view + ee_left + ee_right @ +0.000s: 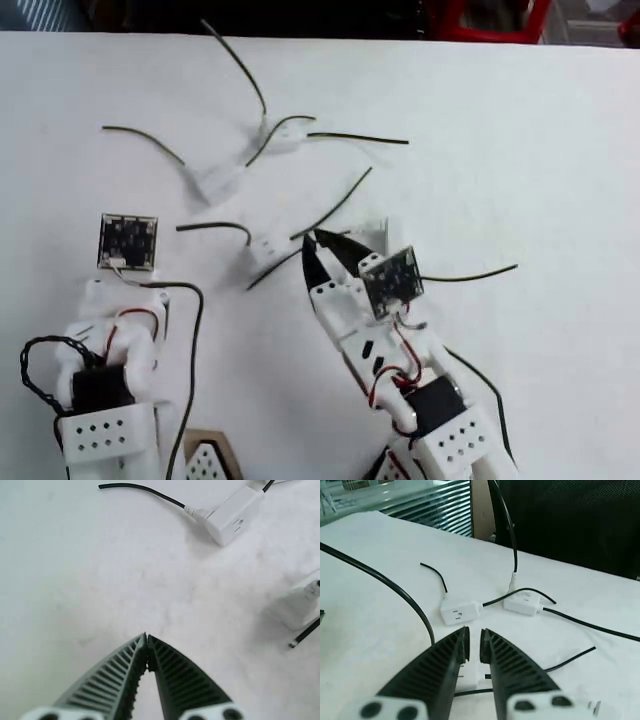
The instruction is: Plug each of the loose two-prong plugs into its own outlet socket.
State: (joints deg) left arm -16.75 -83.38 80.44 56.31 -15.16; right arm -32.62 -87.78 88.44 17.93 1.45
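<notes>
white two-slot sockets [460,614] (short black cords [125,485]) on the bench [75,580]; left hand [146,640] pressed together, right hand [472,640] slightly parted.

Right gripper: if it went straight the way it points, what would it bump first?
Likely the small white plug just under the right gripper; depth is unclear. If it clears that, the white outlet socket with two slots comes next.
</notes>
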